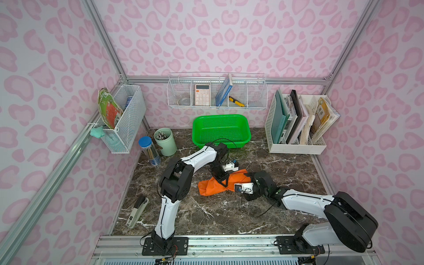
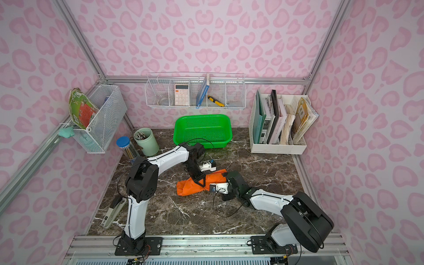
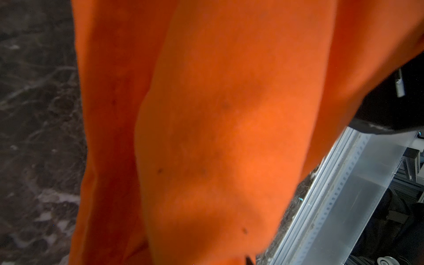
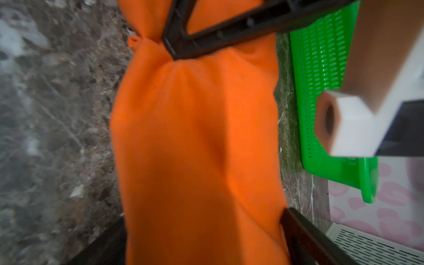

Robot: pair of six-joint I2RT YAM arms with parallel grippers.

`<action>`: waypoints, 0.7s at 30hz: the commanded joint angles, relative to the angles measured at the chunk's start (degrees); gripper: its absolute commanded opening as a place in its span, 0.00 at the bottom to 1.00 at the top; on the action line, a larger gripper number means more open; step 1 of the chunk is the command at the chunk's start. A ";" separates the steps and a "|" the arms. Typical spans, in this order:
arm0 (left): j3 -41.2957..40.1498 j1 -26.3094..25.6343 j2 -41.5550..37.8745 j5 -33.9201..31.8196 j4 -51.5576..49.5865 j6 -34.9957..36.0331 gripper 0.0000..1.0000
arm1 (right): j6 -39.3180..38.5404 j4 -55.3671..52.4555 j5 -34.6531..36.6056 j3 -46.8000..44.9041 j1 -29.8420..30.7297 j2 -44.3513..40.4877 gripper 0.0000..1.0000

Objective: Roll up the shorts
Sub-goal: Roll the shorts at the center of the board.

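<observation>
The orange shorts [image 1: 212, 187] lie bunched into a long bundle in the middle of the marble table [image 1: 206, 218], seen in both top views [image 2: 189, 188]. My left gripper [image 1: 224, 182] comes down from above and is shut on the shorts. In the right wrist view its black fingers [image 4: 183, 46] meet in a point and pinch a gathered fold. Orange fabric [image 3: 218, 137] fills the left wrist view and hides its jaws. My right gripper [image 4: 204, 220] stands open, straddling the bundle's right end with one finger [image 4: 298, 229] against the cloth. The waistband and drawstring do not show.
A green basket [image 1: 197, 125] stands just behind the left arm. At the back left are a pen cup [image 1: 168, 146] and a blue-lidded tube [image 1: 150, 152]. A stapler [image 1: 137, 211] lies front left. A white file organiser [image 1: 296, 148] stands back right.
</observation>
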 commanded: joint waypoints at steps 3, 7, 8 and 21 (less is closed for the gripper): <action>-1.20 0.05 -0.53 0.06 0.34 -0.17 0.17 | -1.86 1.31 -3.86 2.34 -2.36 3.52 0.99; -1.91 0.04 -1.01 -0.03 1.27 -0.26 0.17 | -1.88 -1.11 -6.25 3.80 -2.92 5.48 0.93; -2.01 -0.07 -1.11 -0.08 1.44 -0.27 0.17 | -1.68 -1.44 -6.57 3.96 -2.91 5.94 0.90; -6.54 -0.14 -5.53 -5.12 8.34 -2.66 0.38 | 0.40 -6.05 -8.49 5.25 -2.83 8.10 0.00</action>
